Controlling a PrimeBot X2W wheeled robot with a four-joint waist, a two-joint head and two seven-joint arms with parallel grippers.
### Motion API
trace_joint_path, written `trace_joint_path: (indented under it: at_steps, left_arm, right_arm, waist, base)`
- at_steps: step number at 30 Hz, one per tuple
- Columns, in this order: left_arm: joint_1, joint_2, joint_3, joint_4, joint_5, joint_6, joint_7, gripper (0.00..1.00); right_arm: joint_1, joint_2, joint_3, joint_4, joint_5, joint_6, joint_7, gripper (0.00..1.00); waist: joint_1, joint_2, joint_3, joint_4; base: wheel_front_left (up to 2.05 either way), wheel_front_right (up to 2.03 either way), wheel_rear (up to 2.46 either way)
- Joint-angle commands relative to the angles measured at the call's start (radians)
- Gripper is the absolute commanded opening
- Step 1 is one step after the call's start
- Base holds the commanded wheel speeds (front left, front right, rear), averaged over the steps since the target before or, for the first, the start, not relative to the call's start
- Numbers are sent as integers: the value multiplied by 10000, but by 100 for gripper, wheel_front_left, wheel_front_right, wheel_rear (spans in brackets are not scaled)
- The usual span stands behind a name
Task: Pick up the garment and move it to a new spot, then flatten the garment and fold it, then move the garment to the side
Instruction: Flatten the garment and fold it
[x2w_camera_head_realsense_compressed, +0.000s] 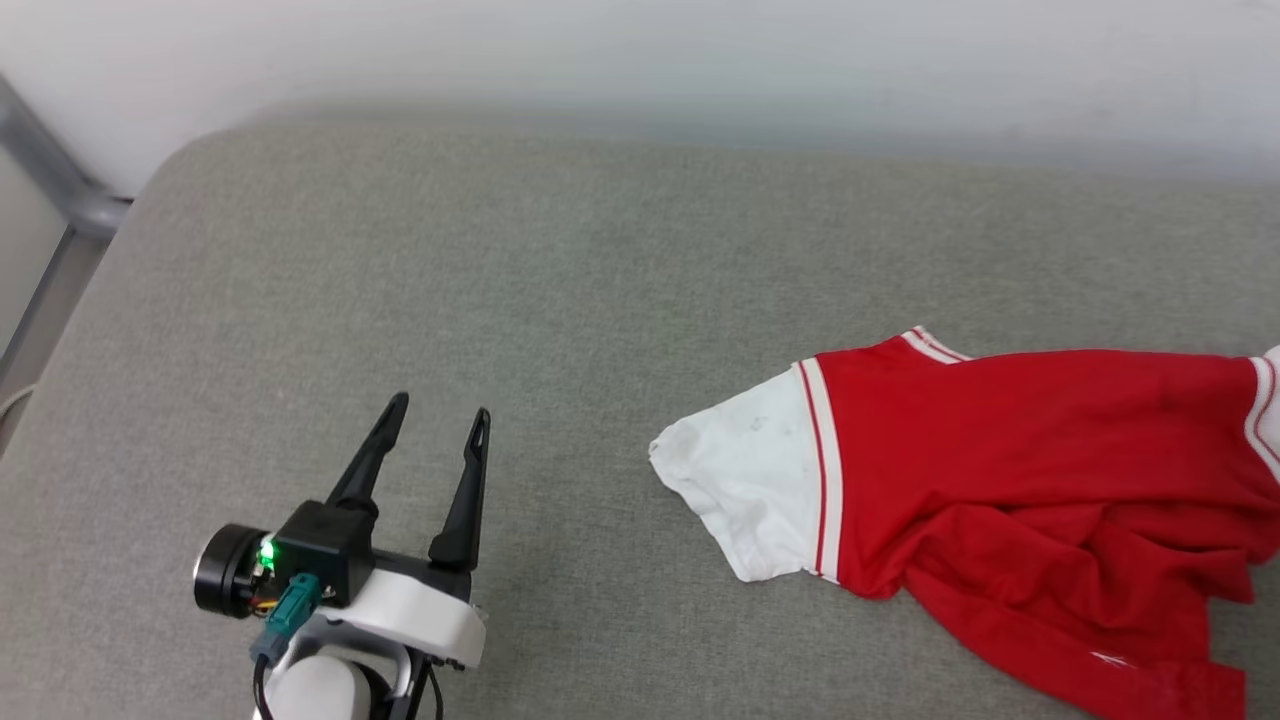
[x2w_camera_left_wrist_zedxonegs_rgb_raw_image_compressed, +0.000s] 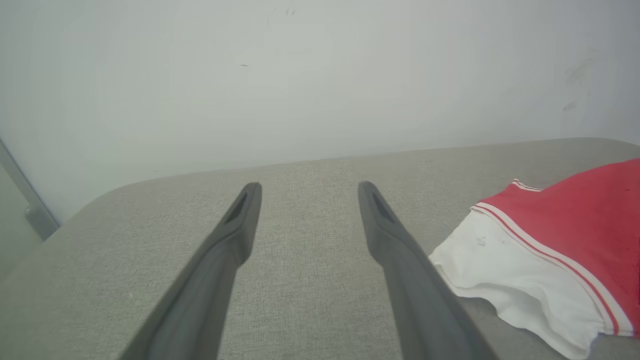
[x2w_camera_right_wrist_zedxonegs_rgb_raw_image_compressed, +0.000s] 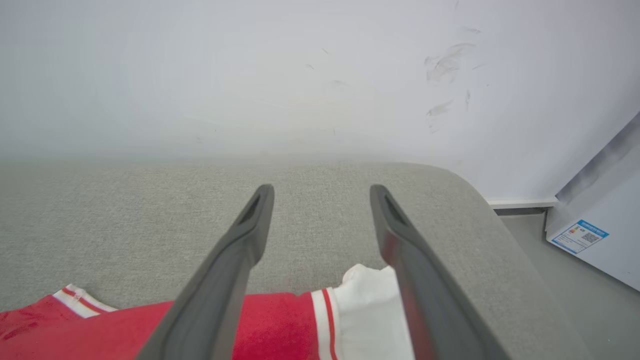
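Note:
The garment (x2w_camera_head_realsense_compressed: 1020, 470) is a red T-shirt with white sleeves and striped trim, lying crumpled on the grey cushioned surface (x2w_camera_head_realsense_compressed: 560, 300) at the right. One white sleeve (x2w_camera_head_realsense_compressed: 750, 490) points left. My left gripper (x2w_camera_head_realsense_compressed: 440, 420) hovers open over bare fabric to the left of the shirt, nothing between its fingers. In the left wrist view the garment (x2w_camera_left_wrist_zedxonegs_rgb_raw_image_compressed: 565, 245) lies to the right of the open left gripper (x2w_camera_left_wrist_zedxonegs_rgb_raw_image_compressed: 307, 192). My right gripper (x2w_camera_right_wrist_zedxonegs_rgb_raw_image_compressed: 322, 195) stands open above the garment (x2w_camera_right_wrist_zedxonegs_rgb_raw_image_compressed: 280, 325), its fingers apart over the other white sleeve (x2w_camera_right_wrist_zedxonegs_rgb_raw_image_compressed: 367, 310), holding nothing.
A white wall (x2w_camera_head_realsense_compressed: 640, 50) backs the surface. A grey metal frame (x2w_camera_head_realsense_compressed: 60, 190) stands at the far left. In the right wrist view a white appliance (x2w_camera_right_wrist_zedxonegs_rgb_raw_image_compressed: 595, 235) with a label stands on the floor beyond the surface's rounded right end.

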Motion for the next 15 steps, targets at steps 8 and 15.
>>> trace_joint_path:
  at_steps: [8, 15]
  left_arm:
    - [683, -169, -127, 1, -280, -65, -26, 100]
    - [814, -182, -117, -14, -421, -98, -26, 100]
  right_arm:
    - [3030, 901, 1387, -2852, 1646, -11, -1688, 100]
    - [4691, 1314, 2277, -4591, 2069, -11, -2833, 100]
  waist:
    - [0, 0, -542, -678]
    - [0, 0, -536, -1024]
  base:
    - [0, 0, 0]
    - [0, 0, 0]
